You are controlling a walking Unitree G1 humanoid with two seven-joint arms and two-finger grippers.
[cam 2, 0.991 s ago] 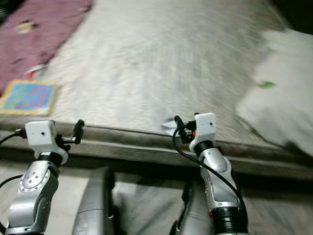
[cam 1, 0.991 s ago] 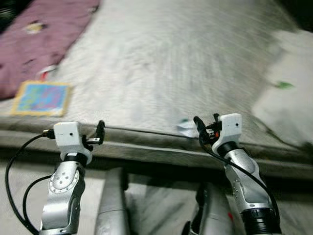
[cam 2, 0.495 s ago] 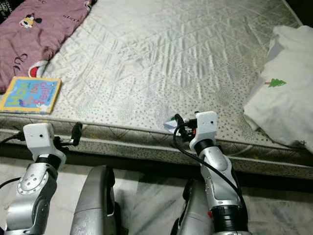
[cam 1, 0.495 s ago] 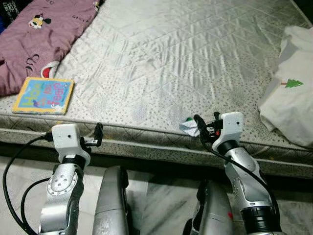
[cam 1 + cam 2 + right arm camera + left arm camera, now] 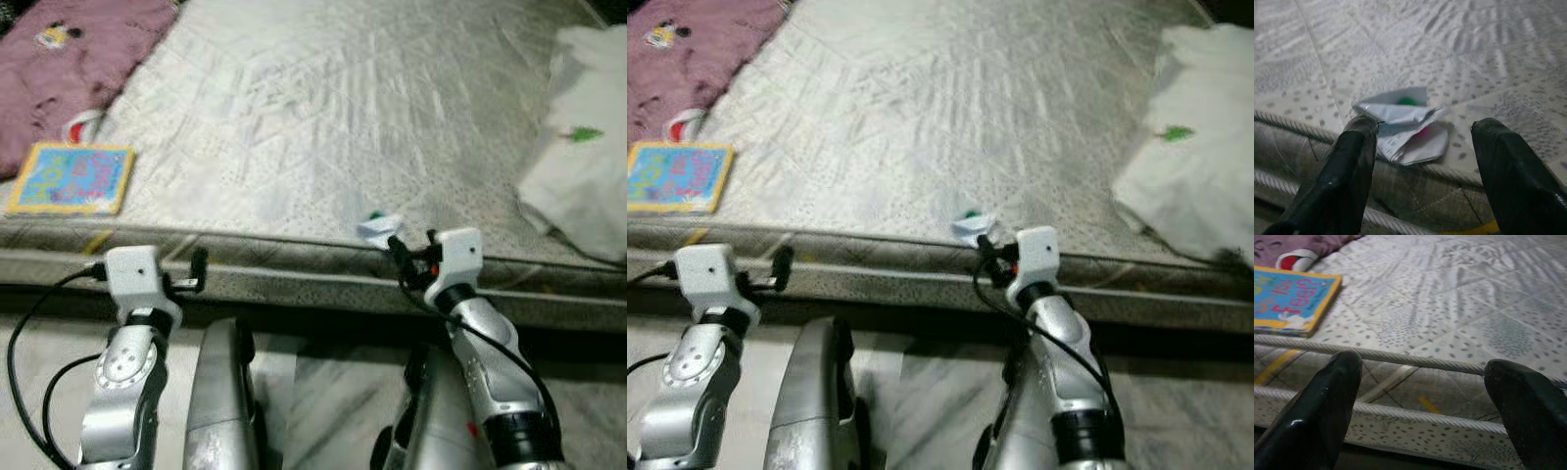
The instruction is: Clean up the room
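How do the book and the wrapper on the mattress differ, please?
The book lies flat and square-cornered; the wrapper is crumpled and folded. The book is blue with a yellow border; the wrapper is mostly white with green and pink spots. The book sits by the purple blanket; the wrapper lies before the open right gripper. Both rest near the mattress edge.

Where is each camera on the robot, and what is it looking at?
Left eye, right eye: on the head, looking down at the mattress; both silver arms show.
Left wrist: looks along the left gripper, jaws open, at the mattress edge and book.
Right wrist: looks along the right gripper, jaws open, at the crumpled wrapper.
Shared: the eye views and right wrist see the wrapper.
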